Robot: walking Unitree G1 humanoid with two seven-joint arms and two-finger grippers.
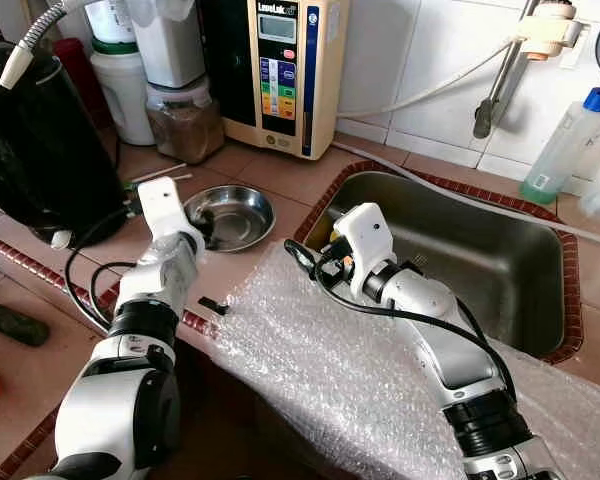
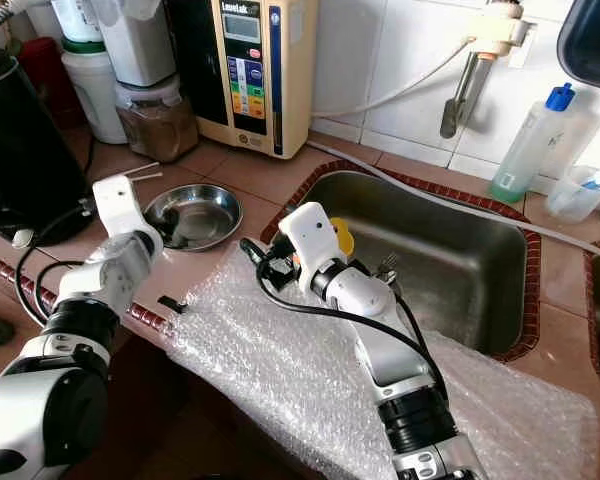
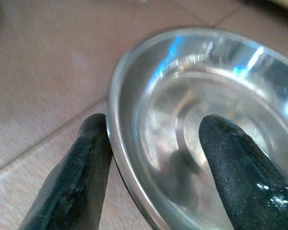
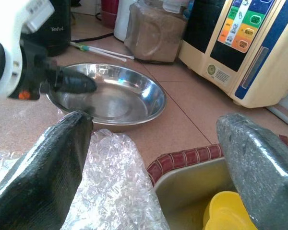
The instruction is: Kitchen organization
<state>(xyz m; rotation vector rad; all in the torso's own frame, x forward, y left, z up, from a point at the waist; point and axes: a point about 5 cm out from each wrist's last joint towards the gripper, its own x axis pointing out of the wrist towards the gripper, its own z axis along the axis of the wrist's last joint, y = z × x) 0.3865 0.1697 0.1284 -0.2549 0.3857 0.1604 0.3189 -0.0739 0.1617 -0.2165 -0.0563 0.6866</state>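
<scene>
A shallow steel bowl (image 1: pixel 238 216) sits on the tiled counter left of the sink (image 1: pixel 480 250). My left gripper (image 3: pixel 153 124) is open and straddles the bowl's near rim: one finger (image 3: pixel 81 163) rests outside against the rim, the other (image 3: pixel 240 163) is inside the bowl (image 3: pixel 192 110). A sheet of bubble wrap (image 1: pixel 320 350) lies over the counter's front edge and the sink's corner. My right gripper (image 4: pixel 156 124) is open above the sink's left corner and points towards the bowl (image 4: pixel 125 96), holding nothing. A yellow item (image 4: pixel 228 213) lies in the sink below it.
Along the back wall stand a black kettle (image 1: pixel 35 140), a jar of brown powder (image 1: pixel 185 120) and a cream water unit (image 1: pixel 280 70). A tap (image 1: pixel 500 80) and a blue-capped bottle (image 1: pixel 565 140) are behind the sink. A small black piece (image 1: pixel 213 303) lies at the counter's edge.
</scene>
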